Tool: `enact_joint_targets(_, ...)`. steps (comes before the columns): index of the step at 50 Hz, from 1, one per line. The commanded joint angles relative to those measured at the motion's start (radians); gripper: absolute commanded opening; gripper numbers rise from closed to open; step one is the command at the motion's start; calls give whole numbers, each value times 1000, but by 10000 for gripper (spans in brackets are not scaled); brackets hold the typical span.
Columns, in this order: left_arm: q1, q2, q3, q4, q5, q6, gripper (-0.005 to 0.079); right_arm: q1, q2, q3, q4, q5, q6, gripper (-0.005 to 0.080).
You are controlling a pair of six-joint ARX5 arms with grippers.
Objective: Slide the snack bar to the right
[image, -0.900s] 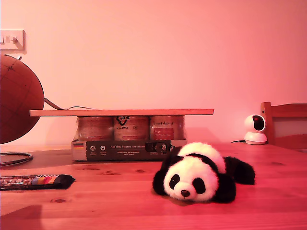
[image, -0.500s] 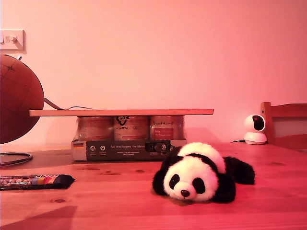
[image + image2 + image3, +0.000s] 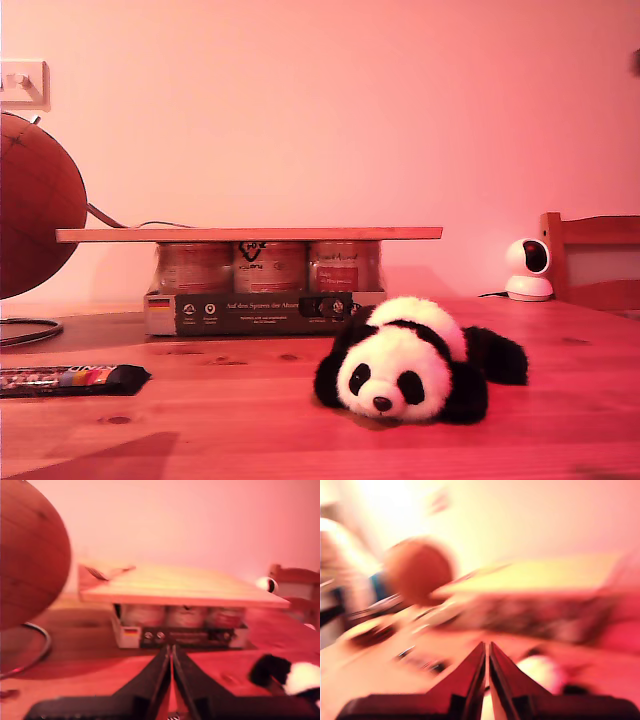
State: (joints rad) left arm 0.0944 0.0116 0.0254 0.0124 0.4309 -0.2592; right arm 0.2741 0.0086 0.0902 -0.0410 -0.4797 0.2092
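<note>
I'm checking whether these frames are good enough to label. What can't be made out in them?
- The snack bar: the exterior view's left edge cuts off one end; its print is too small to read.
- The second wrist view is motion-blurred throughout; beyond my second gripper, only vague shapes show.
- The globe: partly cut off by the exterior view's left edge.
- The jars: their tops are hidden under the wooden board.
- Neither arm appears in the exterior view.

Heavy motion blur. My second gripper [image 3: 487,652]: jaws together, nothing between them. Round brown globe [image 3: 418,570] at ten o'clock of the tips; pale flat board [image 3: 540,575] at one o'clock.
</note>
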Motion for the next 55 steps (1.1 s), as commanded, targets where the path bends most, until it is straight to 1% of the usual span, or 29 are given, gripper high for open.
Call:
enact_joint_targets(1, -10, 34, 26, 9, 6, -3, -20, 47, 2, 0, 2, 8, -10, -12)
enact_joint_targets(4, -18, 64, 39, 8, 6, -3, -20, 98, 2, 0, -14, 9, -56, -12)
enact_joint_targets(9, -31, 134, 70, -5, 6, -2, -20, 178, 3, 0, -75, 31, -77, -12)
enact_joint_targets(13, -43, 204, 103, -26, 6, 31, -20, 232, 8, 0, -118, 65, -87, -12)
enact_joint_targets(18, -58, 303, 158, -71, 6, 80, -20, 286, 8, 0, -135, 115, -87, -12)
enact_joint_targets(20, -63, 346, 185, -88, 6, 141, -21, 299, 8, 0, -136, 127, -87, -12)
enact_joint_targets(25, -69, 470, 258, -134, -3, 253, -20, 320, 8, 0, -136, 138, -87, -12)
enact_joint_targets(31, -71, 646, 354, -189, -33, 409, -20, 327, 8, 0, -136, 150, -87, -12)
enact_joint_targets(33, -71, 708, 389, -206, -40, 426, -20, 327, 8, 0, -136, 150, -87, -12)
enact_joint_targets(34, -71, 739, 406, -214, -43, 476, -20, 327, 8, 0, -136, 150, -87, -12)
enact_joint_targets(38, -71, 859, 476, -251, -55, 537, -20, 327, 8, 0, -136, 150, -86, -12)
enact_joint_targets(39, -71, 889, 493, -258, -56, 537, -20, 327, 8, 0, -136, 150, -87, -12)
enact_joint_targets(42, -71, 973, 543, -279, -58, 596, -20, 327, 8, 0, -136, 150, -87, -12)
enact_joint_targets(49, -71, 1135, 642, -285, -64, 697, -20, 327, 8, 0, -136, 150, -86, -12)
enact_joint_targets(54, -72, 1236, 710, -306, -90, 715, -20, 327, 8, 0, -136, 150, -86, -12)
enact_joint_targets(55, -72, 1256, 724, -316, -95, 733, -20, 327, 8, 0, -136, 150, -86, -12)
